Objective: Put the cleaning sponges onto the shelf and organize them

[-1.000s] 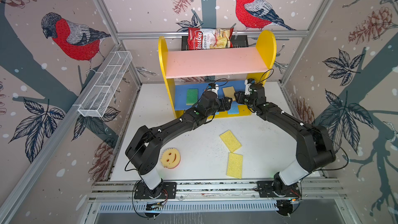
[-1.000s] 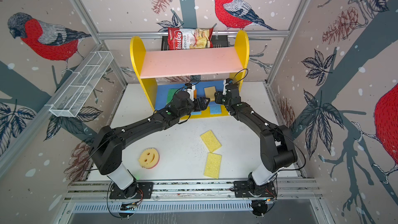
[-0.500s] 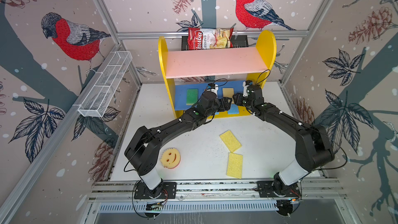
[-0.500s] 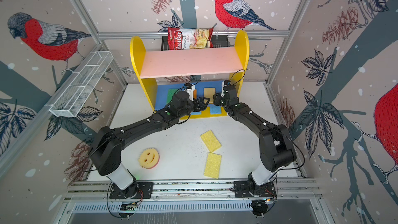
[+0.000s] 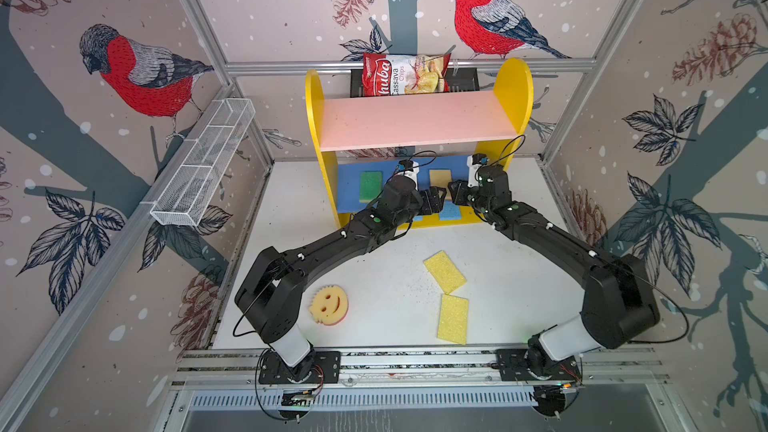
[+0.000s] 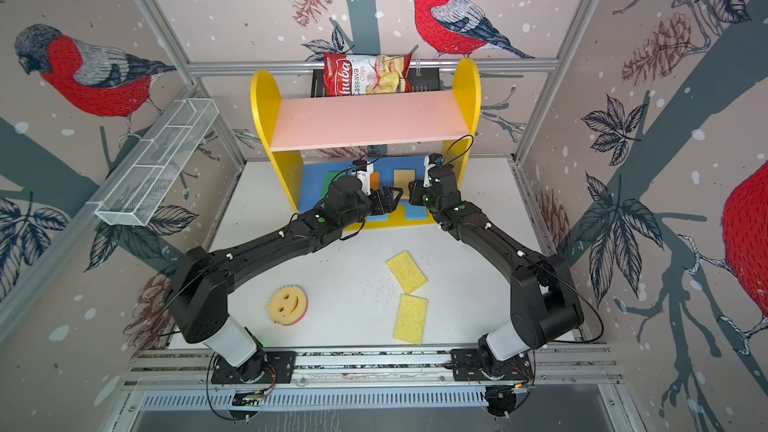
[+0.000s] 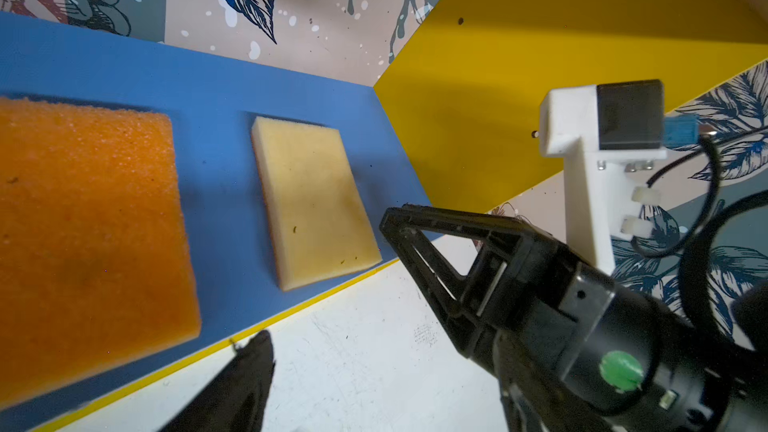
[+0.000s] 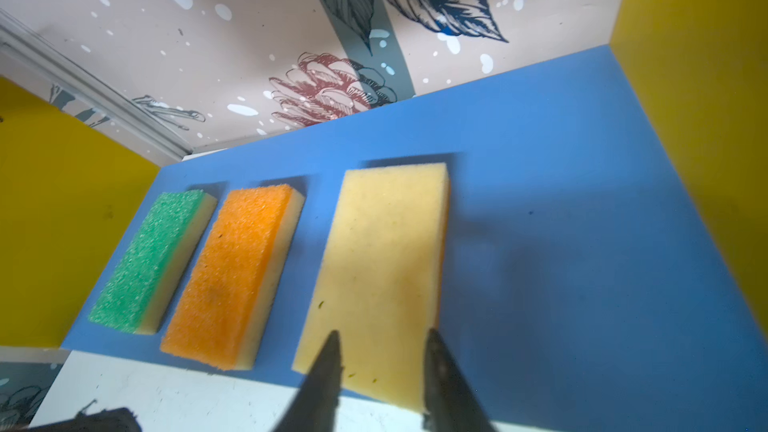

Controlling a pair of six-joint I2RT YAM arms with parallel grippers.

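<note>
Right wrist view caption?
Rectangular green-topped foam sponge, orange-topped foam sponge and tan foam sponge line the blue shelf board; right claw poised at the tan one.

Robot lab cell, aluminium frame (image 5: 407,65), bird-print walls (image 5: 137,72)

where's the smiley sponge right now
In both top views the smiley sponge lies on the table at left, beside the left arm's base, not on the shelf.
</note>
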